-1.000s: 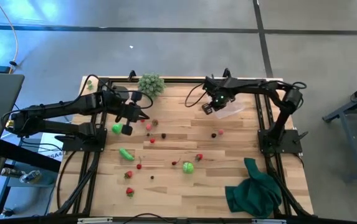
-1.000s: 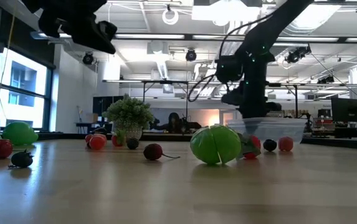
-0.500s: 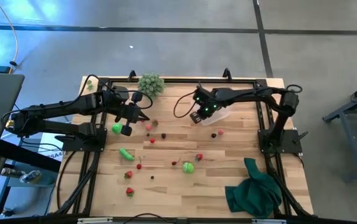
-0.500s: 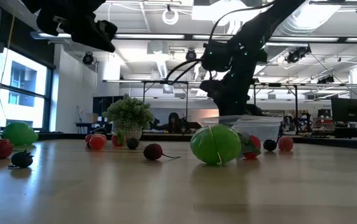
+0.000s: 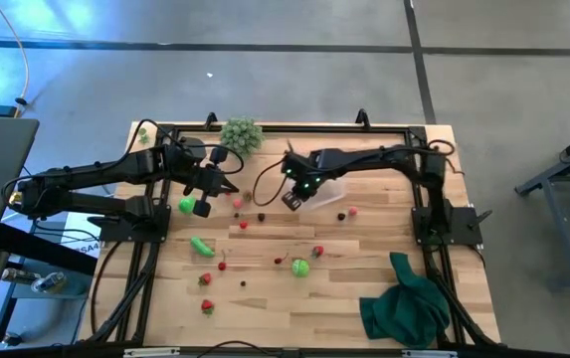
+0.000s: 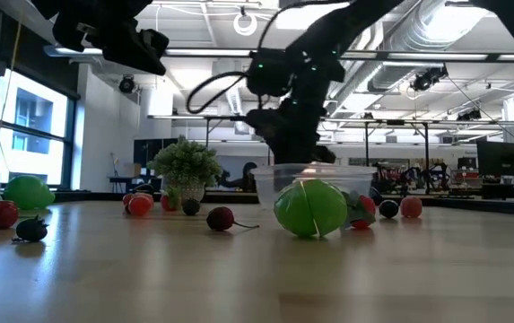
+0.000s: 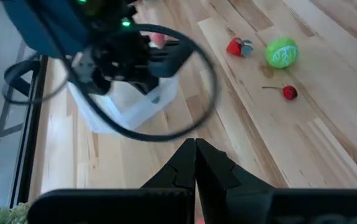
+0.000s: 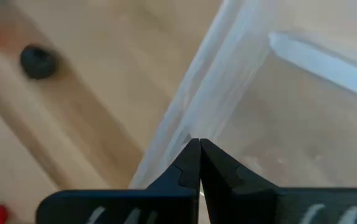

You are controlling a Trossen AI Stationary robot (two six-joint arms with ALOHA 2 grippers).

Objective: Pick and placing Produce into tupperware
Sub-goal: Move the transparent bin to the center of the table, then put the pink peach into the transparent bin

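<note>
The tupperware [image 5: 327, 188], a clear squarish container, stands in the middle of the table's far half; it also shows in the low view [image 6: 315, 179] and the left wrist view [image 7: 134, 106]. My right gripper [image 5: 293, 198] is shut on it. The produce lies scattered over the wood: a green ball [image 5: 300, 267], a green oblong piece [image 5: 201, 246], a green round piece [image 5: 186, 206], and small red pieces [image 5: 244, 224]. My left gripper [image 5: 228, 185] hangs shut above the table's left part with nothing in it. My right gripper pinches the tupperware's clear wall at its rim [image 8: 212, 112] between its two fingers, on the side toward the table's left. The fingers come steeply from above. The tupperware stays upright; a green ball hides its base in the low view.
A pale green bushy clump [image 5: 241, 134] stands at the far edge, left of centre. A dark green cloth [image 5: 409, 303] lies crumpled at the near right corner. Black frame rails [image 5: 419, 189] run along the table's sides.
My right gripper has gone toward the table's left edge and a little toward the near edge, rolling somewhat, and has taken the tupperware along with it. The tupperware has stayed upright. The produce has not moved.
</note>
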